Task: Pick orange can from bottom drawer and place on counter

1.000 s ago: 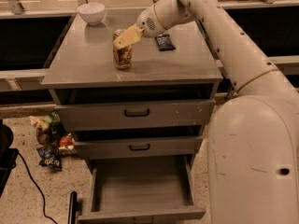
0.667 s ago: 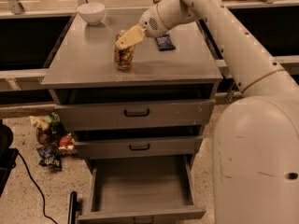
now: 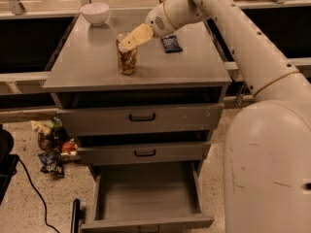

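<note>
The orange can (image 3: 127, 58) stands upright on the counter (image 3: 189, 69), left of its middle. My gripper (image 3: 128, 42) is at the can's top, reaching in from the right at a downward slant and overlapping its rim. The bottom drawer (image 3: 146, 193) is pulled out, and only its plain grey floor shows inside.
A white bowl (image 3: 95, 12) sits at the counter's back left. A dark blue snack packet (image 3: 171, 43) lies right of the can, under my arm. The two upper drawers (image 3: 142, 116) are closed. Snack packets (image 3: 51, 147) and a black cable (image 3: 29, 188) lie on the floor at left. My base (image 3: 267, 169) fills the right foreground.
The arm has shifted very slightly. The gripper stays at the can's top and the can has moved slightly.
</note>
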{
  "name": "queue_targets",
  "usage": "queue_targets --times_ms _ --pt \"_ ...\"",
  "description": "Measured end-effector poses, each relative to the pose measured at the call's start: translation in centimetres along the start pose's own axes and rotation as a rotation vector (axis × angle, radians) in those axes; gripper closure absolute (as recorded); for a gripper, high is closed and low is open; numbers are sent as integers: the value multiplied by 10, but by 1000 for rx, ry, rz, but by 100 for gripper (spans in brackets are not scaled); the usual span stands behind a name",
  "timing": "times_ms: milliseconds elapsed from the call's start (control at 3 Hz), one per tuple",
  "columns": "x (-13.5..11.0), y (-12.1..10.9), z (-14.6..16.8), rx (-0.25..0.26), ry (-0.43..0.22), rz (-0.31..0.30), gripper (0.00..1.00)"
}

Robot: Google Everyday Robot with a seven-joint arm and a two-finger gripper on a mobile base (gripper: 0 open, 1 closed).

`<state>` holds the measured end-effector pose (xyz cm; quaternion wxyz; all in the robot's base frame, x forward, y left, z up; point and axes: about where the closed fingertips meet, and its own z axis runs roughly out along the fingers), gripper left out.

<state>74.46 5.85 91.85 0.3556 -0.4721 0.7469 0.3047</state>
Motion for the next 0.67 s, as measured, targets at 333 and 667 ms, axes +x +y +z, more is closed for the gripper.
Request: queue_targets --times_ms 333,667 --pt "-2 0 -9 25 -36 -4 0" --pt "-4 8 -32 71 -134 -20 0"
